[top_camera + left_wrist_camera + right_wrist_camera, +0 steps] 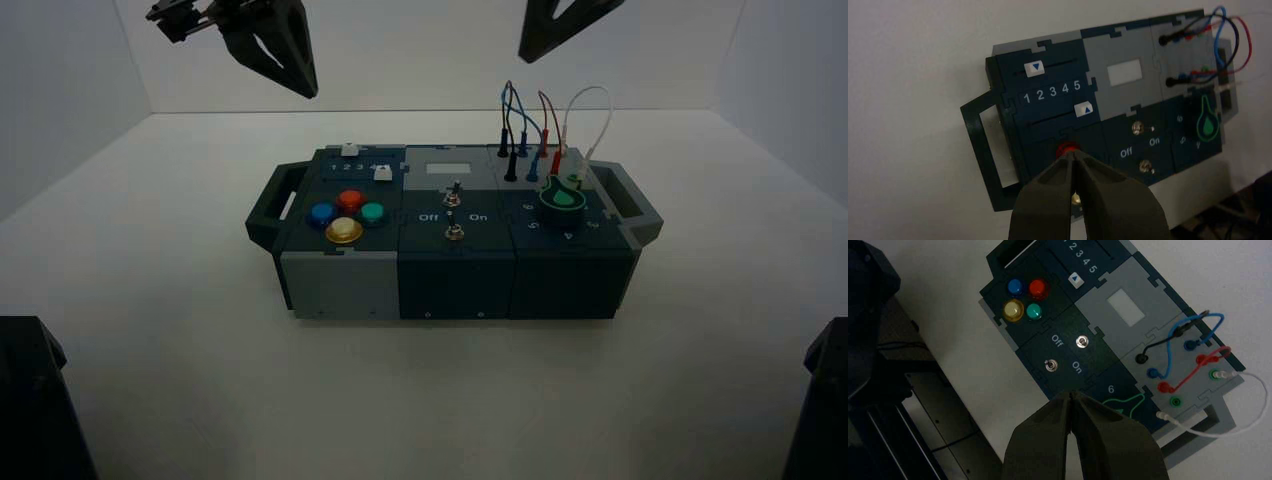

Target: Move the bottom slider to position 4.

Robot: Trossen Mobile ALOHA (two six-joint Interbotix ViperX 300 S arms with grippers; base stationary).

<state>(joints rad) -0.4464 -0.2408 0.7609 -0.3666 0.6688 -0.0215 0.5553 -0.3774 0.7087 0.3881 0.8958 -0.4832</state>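
Note:
The bottom slider, a small white cap with a blue arrow, sits in the track nearer the round buttons, at the 5 end of the printed row 1 2 3 4 5. The digit 4 lies just beside it, towards the track's middle. The same bottom slider shows at the box's left rear, and again as the white cap in the right wrist view. My left gripper is shut on nothing and hangs above the red button, short of the slider. It is raised at the back left. My right gripper is shut, high at the back right.
The twin upper slider rests near digits 1 and 2. Four coloured buttons, two toggle switches marked Off and On, a green knob and plugged wires fill the rest of the box. Handles jut from both ends.

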